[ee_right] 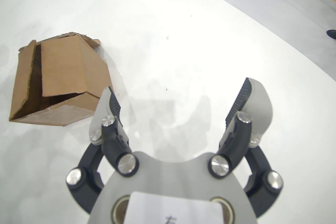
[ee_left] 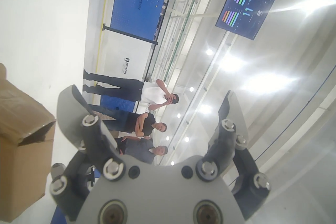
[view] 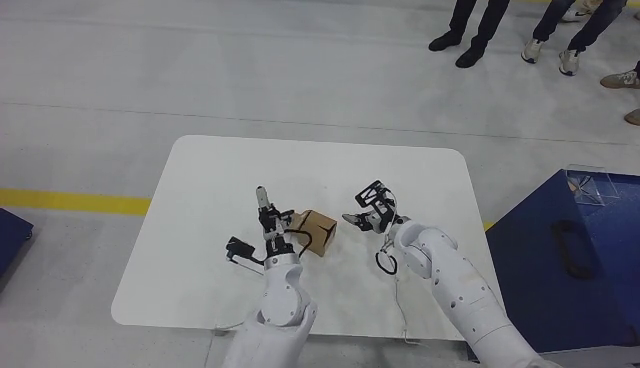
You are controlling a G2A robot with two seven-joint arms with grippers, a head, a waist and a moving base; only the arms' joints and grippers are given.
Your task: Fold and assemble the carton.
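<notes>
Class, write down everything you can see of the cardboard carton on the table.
The carton is a small brown corrugated-cardboard box, part assembled, resting on the white table. The end facing the right hand has flaps folded in but not shut, leaving a dark L-shaped gap. Some edges are ragged. It sits between the two open hands, close beside the left hand, and neither grips it.

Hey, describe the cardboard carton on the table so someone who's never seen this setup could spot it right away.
Start at the white, round-cornered table. Toward the robot's side of it, between the left gripper and the right gripper, both open, sits a small carton. It is the only brown cardboard thing there, its flaps half folded with a dark gap between them.
</notes>
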